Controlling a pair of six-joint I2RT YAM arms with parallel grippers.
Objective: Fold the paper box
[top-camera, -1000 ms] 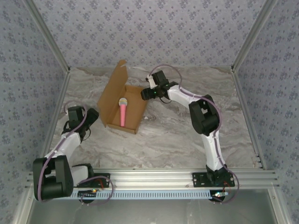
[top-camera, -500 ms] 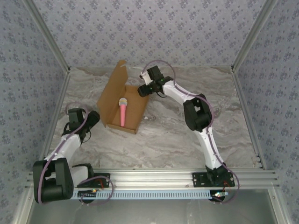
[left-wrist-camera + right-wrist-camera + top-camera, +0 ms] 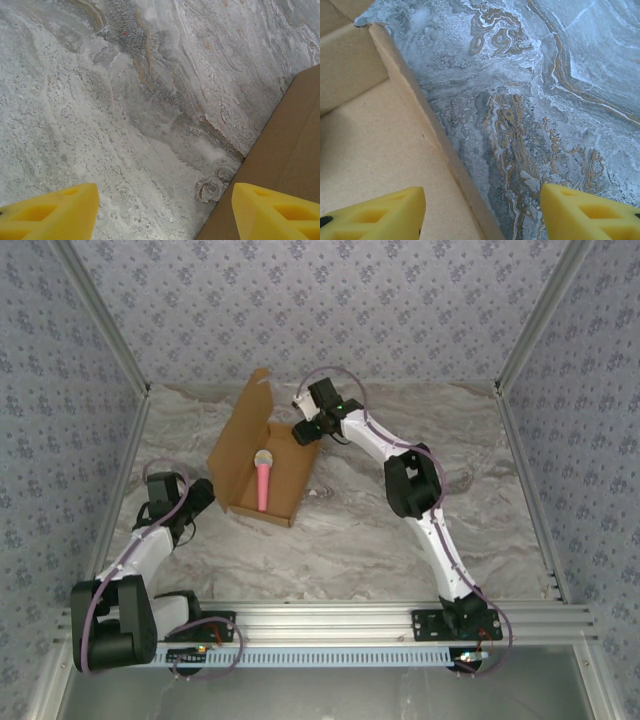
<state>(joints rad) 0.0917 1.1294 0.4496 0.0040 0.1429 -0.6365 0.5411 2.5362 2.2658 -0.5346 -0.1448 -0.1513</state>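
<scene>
From above: paper box [image 3: 288, 470] open on the marble table [image 3: 340, 540], left of centre, left gripper [image 3: 203, 492] just beside its left wall, right gripper [image 3: 303, 433] at its far right corner. Left wrist: fingers [image 3: 50, 210] spread over marble, box wall rightward. Right wrist: fingers [image 3: 375, 212] spread, straddling a box wall.

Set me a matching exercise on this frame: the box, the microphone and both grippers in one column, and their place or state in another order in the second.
Column 1
1. paper box
2. pink microphone
3. left gripper
4. right gripper

Column 2
A. jaws apart, astride the box's right wall
B. lying inside the box
C. brown cardboard, standing open
D. jaws apart, outside the box's left wall

Pairs: 1-C, 2-B, 3-D, 4-A
</scene>
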